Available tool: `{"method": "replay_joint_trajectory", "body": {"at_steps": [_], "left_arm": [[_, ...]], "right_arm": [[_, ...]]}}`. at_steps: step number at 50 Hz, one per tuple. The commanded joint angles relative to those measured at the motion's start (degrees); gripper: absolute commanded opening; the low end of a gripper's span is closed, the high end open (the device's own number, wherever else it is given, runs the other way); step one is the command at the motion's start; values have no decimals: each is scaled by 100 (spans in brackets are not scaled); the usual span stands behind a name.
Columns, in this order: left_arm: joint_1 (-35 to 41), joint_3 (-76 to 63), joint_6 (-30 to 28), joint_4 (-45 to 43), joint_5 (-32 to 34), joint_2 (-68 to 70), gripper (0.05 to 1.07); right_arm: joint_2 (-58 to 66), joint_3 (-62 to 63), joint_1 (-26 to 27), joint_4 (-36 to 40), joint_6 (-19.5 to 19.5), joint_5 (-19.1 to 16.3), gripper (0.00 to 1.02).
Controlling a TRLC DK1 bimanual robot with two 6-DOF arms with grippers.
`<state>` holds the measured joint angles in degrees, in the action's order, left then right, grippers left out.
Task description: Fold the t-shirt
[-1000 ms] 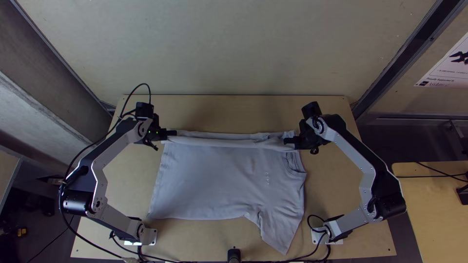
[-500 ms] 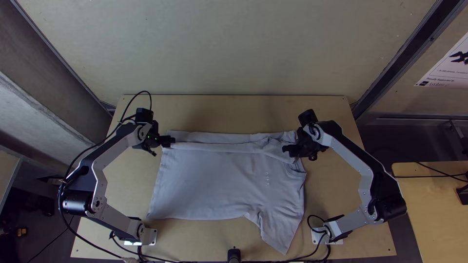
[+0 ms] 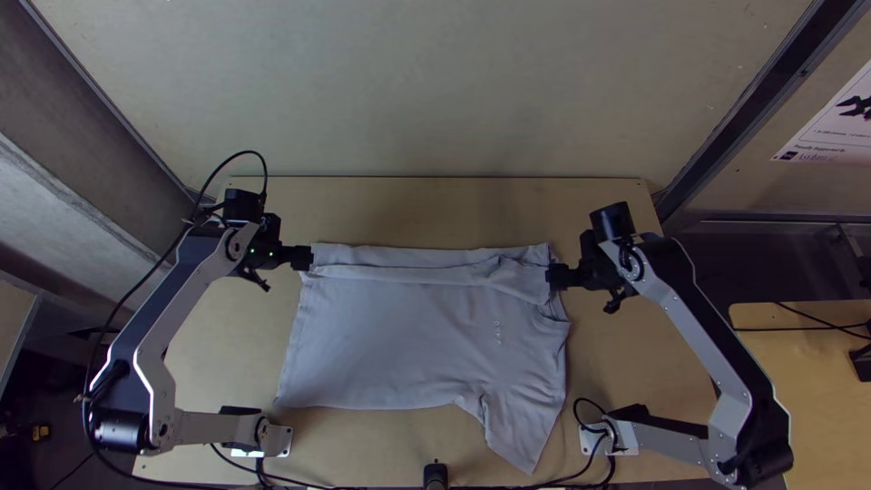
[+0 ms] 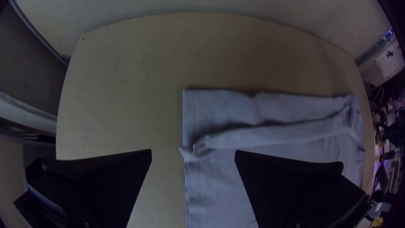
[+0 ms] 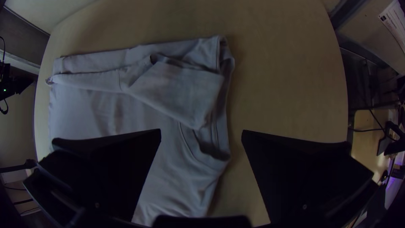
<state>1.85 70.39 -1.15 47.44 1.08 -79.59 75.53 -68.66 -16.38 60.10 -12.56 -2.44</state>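
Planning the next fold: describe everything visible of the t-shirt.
The pale, soft-looking t-shirt lies mostly spread on the table, a creased, narrow fold along its far side. Its collar is on the right; one sleeve points to the near edge. The open left gripper and right gripper hold none of it.

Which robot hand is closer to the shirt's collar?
The right. The right gripper is close by, at the same side of the shirt as the collar; the left gripper is at the opposite side.
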Motion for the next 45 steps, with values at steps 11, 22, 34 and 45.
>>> {"method": "replay_joint_trajectory", "body": {"at_steps": [11, 22, 34, 45], "left_arm": [[79, -324, -553, 2147, -64, 735, 102], [457, -1309, -1054, 2604, -688, 1323, 102], [923, -2302, -1133, 2612, -1312, 1367, 102], [1195, -2776, -1283, 2683, -1427, 1174, 102]], "right_arm": [[-627, 46, -58, 881, -195, 33, 95], [-750, 99, -67, 1567, -230, -266, 98], [-688, 64, -67, 2024, -423, -670, 98], [-706, 152, -58, 2085, -388, -697, 98]]}}
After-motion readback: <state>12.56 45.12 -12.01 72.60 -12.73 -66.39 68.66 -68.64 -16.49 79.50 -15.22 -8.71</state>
